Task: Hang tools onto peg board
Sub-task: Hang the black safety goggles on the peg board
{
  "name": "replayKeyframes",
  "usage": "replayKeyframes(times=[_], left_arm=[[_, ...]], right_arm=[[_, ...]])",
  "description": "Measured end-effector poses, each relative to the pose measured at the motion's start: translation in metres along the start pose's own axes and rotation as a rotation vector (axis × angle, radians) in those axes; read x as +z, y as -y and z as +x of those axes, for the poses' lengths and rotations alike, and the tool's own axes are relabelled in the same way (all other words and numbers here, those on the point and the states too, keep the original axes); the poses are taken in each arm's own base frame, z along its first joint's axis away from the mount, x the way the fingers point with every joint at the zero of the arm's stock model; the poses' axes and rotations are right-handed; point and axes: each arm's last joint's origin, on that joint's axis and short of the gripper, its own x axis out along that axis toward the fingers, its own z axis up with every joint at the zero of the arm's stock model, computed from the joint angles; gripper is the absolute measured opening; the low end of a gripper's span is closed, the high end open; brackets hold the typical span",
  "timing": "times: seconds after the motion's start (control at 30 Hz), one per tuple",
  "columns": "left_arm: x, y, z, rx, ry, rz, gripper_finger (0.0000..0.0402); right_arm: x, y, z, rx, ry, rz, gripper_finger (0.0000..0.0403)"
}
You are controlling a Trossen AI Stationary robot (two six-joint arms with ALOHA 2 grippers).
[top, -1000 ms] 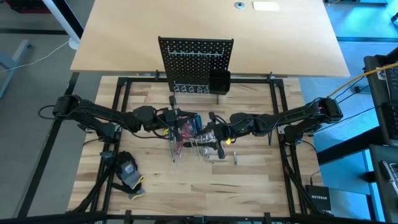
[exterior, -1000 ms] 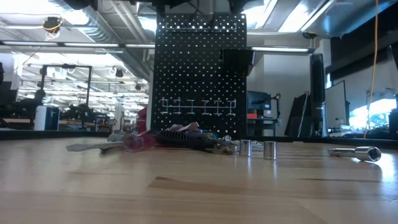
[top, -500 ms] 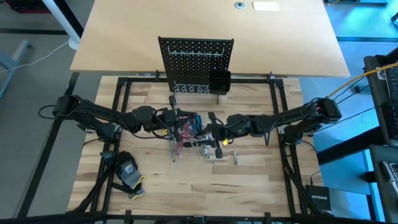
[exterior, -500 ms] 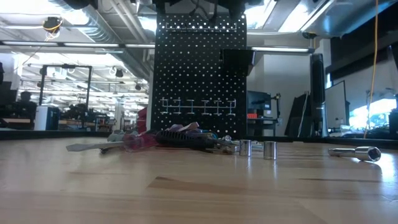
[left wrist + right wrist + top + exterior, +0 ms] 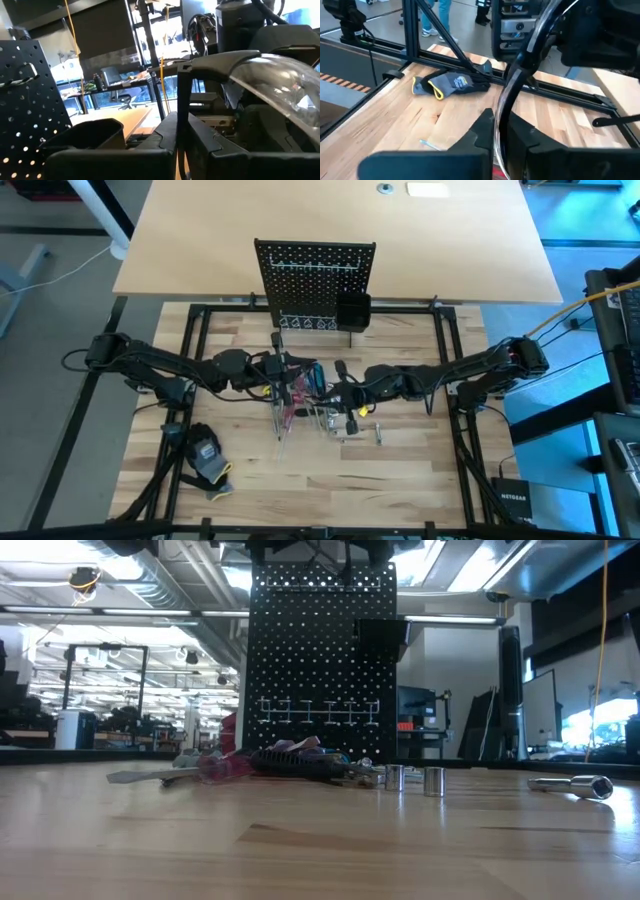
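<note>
Near the middle of the wooden worktop [image 5: 400, 480], the tools [image 5: 305, 395] lay in a loose heap: slim screwdrivers with red and blue handles, clear-handled ones, and silver bits strewn toward four o'clock of the heap. Both arms reached in high from the sides and met over that heap. The left pincer [image 5: 285, 370] hung at the heap's ten o'clock edge with its fingers [image 5: 172, 132] pressed together, clenched, and a thin black strip could be seen between them. The right pincer [image 5: 338, 385] sat at the heap's three o'clock side; in its own wrist view the two fingers [image 5: 487, 130] stood closed around a thin clear curved piece, though what tool that piece belonged to could not be told. At twelve o'clock from the heap the peg board [image 5: 315, 275] stood upright on the seam between the wooden worktop and the tan tabletop [image 5: 200, 240], with a row of wire hooks [image 5: 315, 710] bare across it and a small black bin [image 5: 353, 310] on its right side. The black-and-yellow glove [image 5: 208, 460] lay well apart at seven o'clock, by the black frame rail [image 5: 185, 360]. From the low view, two silver sockets [image 5: 410, 779] stood upright just right of the heap, and a silver straight socket wrench lay farther off at three o'clock. The heap itself screened the foot of the peg board in that view.
</note>
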Motion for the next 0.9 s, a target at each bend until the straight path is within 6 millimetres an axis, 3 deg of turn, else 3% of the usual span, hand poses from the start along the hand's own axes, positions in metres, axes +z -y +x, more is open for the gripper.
replayKeyframes(times=[0.17,0.5,0.67,0.9], left_arm=[[0.0,0.0,0.0,0.0,0.001,-0.028,0.003],[0.002,-0.002,-0.004,0.005,-0.04,-0.037,0.0146],[0.019,-0.014,-0.026,-0.002,-0.111,-0.069,0.0179],[0.03,-0.028,-0.061,-0.016,-0.25,-0.126,0.018]], right_arm=[[0.001,0.0,0.0,0.005,0.01,-0.007,0.0015],[0.003,0.001,-0.003,-0.004,0.016,-0.01,0.0023],[0.011,0.004,-0.012,-0.044,0.029,-0.021,0.0016],[0.024,0.013,-0.036,-0.121,0.021,-0.059,0.0023]])
